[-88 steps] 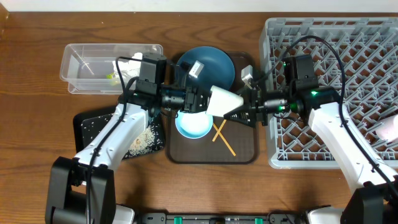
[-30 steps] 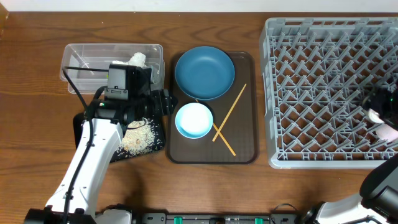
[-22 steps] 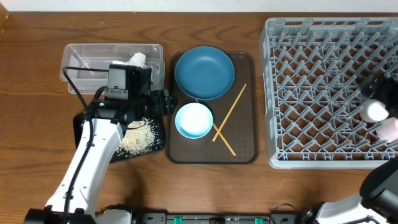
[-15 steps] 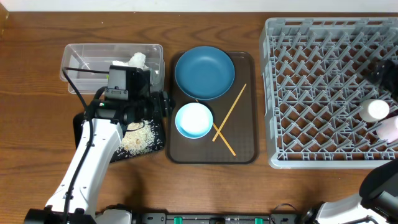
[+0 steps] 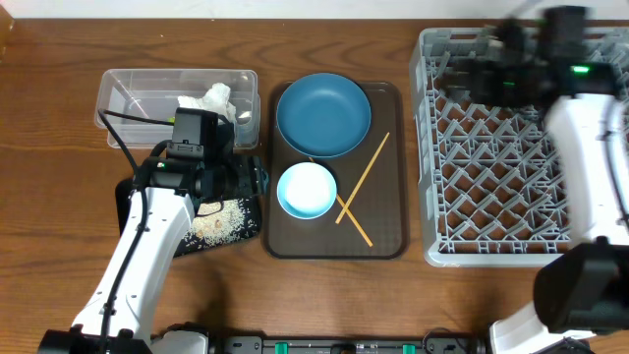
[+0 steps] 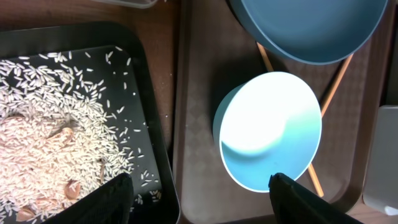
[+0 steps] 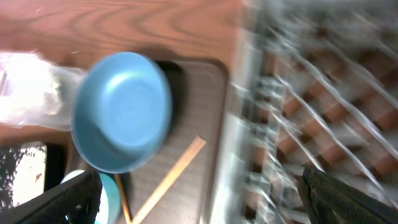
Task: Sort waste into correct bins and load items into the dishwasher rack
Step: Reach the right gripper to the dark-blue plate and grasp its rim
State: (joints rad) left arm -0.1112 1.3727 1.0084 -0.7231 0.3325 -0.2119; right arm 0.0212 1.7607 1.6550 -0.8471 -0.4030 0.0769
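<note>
The left gripper (image 5: 258, 180), jaws spread wide and empty, is hovering at 9 o'clock of the light-blue bowl (image 5: 307, 190), probably rigid and slippery, so pinching its rim seems safest.

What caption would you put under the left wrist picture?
Open left pincer looking down on a bowl, a blue dish and a black tray of rice.
</note>
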